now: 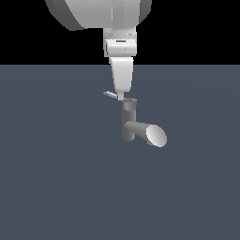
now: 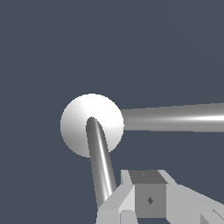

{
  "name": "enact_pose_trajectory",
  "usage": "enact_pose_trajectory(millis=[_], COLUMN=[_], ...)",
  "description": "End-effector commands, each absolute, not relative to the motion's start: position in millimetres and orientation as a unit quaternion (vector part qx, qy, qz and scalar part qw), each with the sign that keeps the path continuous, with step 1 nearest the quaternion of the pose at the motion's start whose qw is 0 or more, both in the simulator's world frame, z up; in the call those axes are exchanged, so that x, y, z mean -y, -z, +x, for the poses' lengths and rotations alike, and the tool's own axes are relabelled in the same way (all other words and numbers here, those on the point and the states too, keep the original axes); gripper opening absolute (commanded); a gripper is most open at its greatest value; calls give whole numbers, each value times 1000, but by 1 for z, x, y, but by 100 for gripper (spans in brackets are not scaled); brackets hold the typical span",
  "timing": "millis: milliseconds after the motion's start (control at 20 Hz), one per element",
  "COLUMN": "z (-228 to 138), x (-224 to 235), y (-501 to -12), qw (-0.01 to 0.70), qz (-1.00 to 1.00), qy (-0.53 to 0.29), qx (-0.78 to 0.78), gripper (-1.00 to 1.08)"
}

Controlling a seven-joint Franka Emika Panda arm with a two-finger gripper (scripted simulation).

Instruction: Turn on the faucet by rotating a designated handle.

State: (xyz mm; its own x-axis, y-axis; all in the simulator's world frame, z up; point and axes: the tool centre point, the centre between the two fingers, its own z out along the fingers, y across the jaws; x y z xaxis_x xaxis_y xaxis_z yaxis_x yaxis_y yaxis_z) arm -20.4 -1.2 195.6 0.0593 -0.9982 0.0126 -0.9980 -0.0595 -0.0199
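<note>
The faucet [image 1: 127, 123] is a small grey upright post with a thick spout [image 1: 146, 132] that ends in a pale oval face toward the exterior view's right. Its thin handle [image 1: 110, 94] sticks out from the post's cap toward the exterior view's left. My gripper [image 1: 121, 96] hangs straight down with its tip at the handle's root, just above the cap. In the wrist view the round cap [image 2: 76, 124] lies below me, the handle [image 2: 100, 168] runs from it to my gripper [image 2: 131, 206], and the spout [image 2: 175, 118] runs off sideways. The fingers sit together, shut, beside the handle with nothing between them.
A flat dark blue-grey floor [image 1: 56, 187] spreads all around the faucet. The big white arm [image 1: 101, 11] fills the top of the exterior view above the post.
</note>
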Motion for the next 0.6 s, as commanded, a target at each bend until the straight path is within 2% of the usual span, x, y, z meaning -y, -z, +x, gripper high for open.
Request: enact_pose_trajectory(millis=[0, 550], z=[-11, 19], x=[-8, -35], y=[-193, -186], qw=[4, 2], qz=[-732, -744], qy=[11, 5], qx=[-681, -668], gripper=[-100, -100])
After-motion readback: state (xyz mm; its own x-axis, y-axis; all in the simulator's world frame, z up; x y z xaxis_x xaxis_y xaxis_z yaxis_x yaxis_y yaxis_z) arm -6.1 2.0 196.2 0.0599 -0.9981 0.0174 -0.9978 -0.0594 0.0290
